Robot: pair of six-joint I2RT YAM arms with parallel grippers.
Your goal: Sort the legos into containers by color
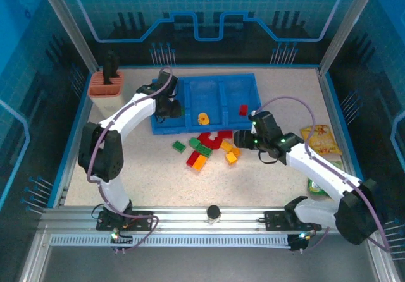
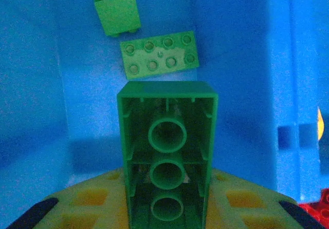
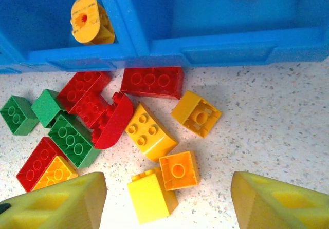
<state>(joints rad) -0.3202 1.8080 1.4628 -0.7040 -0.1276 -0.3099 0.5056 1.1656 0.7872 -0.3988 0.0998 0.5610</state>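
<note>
Legos (image 3: 149, 131) look light, hard and slick, so pinch the flat sides, like the left jaws clamped on a green brick (image 2: 167, 152); the right jaws hang apart.

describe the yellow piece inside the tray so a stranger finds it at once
Find the blue tray on the table, then its middle compartment. The yellow lego lies alone at the near wall; unlike the boxy bricks outside, its end is rounded.

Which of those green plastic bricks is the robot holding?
The tall green brick with its hollow underside showing, clamped between the left fingers; the two others lie loose in the blue plastic tray.
</note>
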